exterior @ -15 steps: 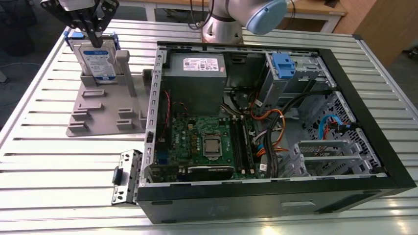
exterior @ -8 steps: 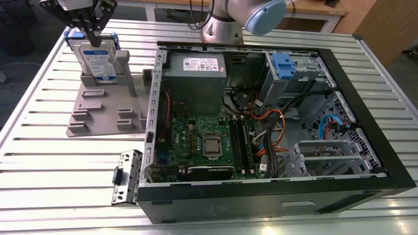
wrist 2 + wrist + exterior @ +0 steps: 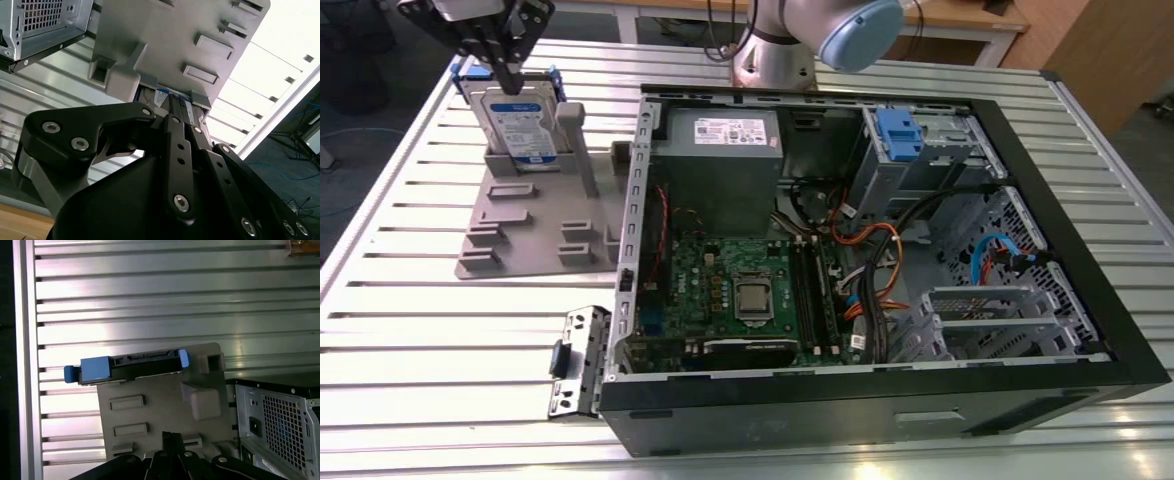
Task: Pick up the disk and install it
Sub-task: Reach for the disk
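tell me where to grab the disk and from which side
Likely best: grip the disk by its upper edge, pinching across its flat faces, and come straight down from above. It stands upright in the grey stand, which holds its lower part, leaving the top free. The gripper hangs above it.

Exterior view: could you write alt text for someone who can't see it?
A robot gripper hangs at the top of the disk, which stands upright in a grey holder on a slatted metal table. To the exterior view's right lies an open computer case with its green motherboard exposed.
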